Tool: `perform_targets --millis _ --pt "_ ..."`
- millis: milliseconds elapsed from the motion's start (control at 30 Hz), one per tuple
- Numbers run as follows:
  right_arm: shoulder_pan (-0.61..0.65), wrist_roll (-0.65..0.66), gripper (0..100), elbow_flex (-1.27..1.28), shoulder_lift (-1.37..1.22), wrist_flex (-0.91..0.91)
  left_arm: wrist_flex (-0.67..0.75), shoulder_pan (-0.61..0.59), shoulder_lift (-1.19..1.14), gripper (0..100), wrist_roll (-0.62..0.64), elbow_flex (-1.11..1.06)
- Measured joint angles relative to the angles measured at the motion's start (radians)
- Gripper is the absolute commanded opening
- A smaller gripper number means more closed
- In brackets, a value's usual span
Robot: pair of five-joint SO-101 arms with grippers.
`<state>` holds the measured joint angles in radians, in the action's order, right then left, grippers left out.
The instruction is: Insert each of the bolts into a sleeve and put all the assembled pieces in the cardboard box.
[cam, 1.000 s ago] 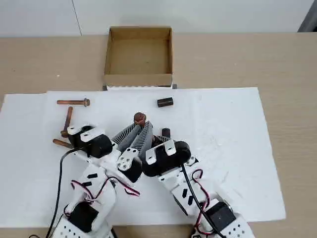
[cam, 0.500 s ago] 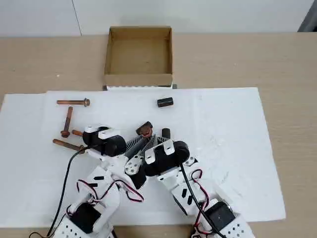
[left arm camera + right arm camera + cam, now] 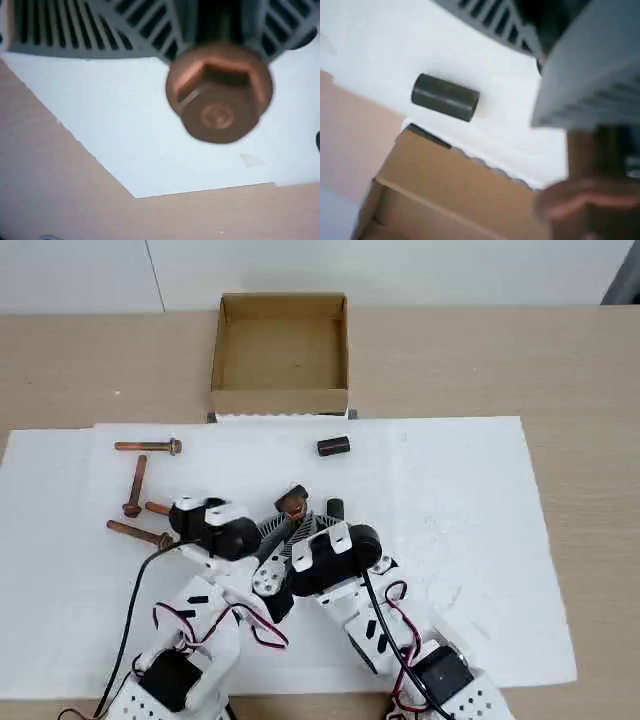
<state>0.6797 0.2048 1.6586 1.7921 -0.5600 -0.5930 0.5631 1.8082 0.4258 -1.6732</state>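
Two arms work from the near edge of the table [image 3: 580, 370], over a white sheet [image 3: 450, 540]. The left gripper [image 3: 287, 517] is clamped on a bolt [image 3: 219, 92]; in the left wrist view you see its copper hex head between the ribbed fingers [image 3: 75, 25], raised off the sheet. The right gripper [image 3: 318, 522] sits close beside it, and you cannot tell whether it holds anything. A dark piece [image 3: 297, 491] lies against the bolt head in the high view; you cannot confirm that it is a sleeve. A near sleeve [image 3: 334, 508] stands just beyond the right gripper. Several loose bolts [image 3: 134, 486] lie on the sheet on the left arm's side, well apart from both sleeves. A far sleeve [image 3: 334, 446] lies on its side near the sheet's far edge. Beyond it, the cardboard box [image 3: 280, 400] rests against that edge with nothing inside. Treat the step in hand as the first insertion: the bolt is held and not yet clearly seated. The next move likely calls for lining the bolt shank up with a sleeve bore and keeping that sleeve steady while you push. Expect the sleeve to roll or tip if it is met off-centre.
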Motion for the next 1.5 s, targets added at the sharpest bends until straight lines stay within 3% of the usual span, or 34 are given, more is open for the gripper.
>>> perform_targets --millis 500,833,1367,1500 --pt "-0.005 0.0 0.4 0.005 0.0 0.0 -0.002 0.0 0.0 14 -0.146 -0.005" --pt "-0.005 0.002 0.4 0.009 0.002 0.02 -0.008 -0.089 -0.002 16 -0.293 -0.009" --pt "-0.003 0.003 0.4 0.011 0.002 0.032 -0.009 -0.103 -0.011 15 -0.249 0.141" --pt "-0.003 0.003 0.4 0.011 0.002 0.032 -0.009 -0.118 -0.011 3 -0.247 0.147"
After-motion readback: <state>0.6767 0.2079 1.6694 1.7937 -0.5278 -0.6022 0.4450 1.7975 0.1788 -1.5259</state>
